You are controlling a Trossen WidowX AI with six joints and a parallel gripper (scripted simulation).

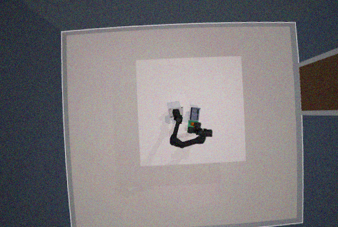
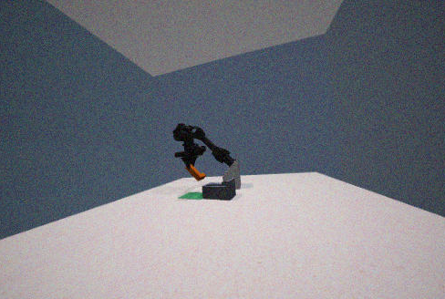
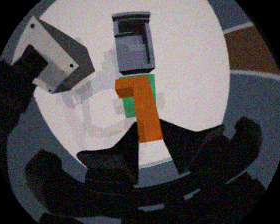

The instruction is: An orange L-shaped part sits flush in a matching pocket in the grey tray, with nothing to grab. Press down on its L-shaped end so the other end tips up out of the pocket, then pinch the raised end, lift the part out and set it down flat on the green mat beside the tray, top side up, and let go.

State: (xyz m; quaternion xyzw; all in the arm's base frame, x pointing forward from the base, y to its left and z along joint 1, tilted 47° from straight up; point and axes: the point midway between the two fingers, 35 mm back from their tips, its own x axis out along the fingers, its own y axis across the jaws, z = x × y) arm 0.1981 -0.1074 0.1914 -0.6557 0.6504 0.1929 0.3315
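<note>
Orange part (image 2: 195, 171) hangs in the air, pinched at one end by the gripper (image 2: 190, 163), tilted with its free end sloping down toward the tray (image 2: 219, 190). From the exterior view it clears the tray's top edge and hangs above the green mat (image 2: 191, 196), touching neither. The mat lies flat on the worktop (image 2: 266, 237) right beside the tray, at one of its short ends.

In the wrist view the part (image 3: 143, 111) runs away from the gripper with its L-shaped end farthest out, the short leg turned to the left of the picture. Part of the mat (image 3: 130, 107) shows as a green patch behind that end, mostly covered by the part. Beyond it sits the tray (image 3: 132, 43), its pocket open and dark.

From above, the tray (image 1: 194, 113) is just past the mat (image 1: 189, 125), and only a small orange spot of the part (image 1: 192, 123) shows beside the gripper. Around the tray and mat the pale worktop stretches wide on every side, with its edges far off. The arm's grey base block (image 3: 54, 56) stands to one side of the tray, well apart from the mat.
</note>
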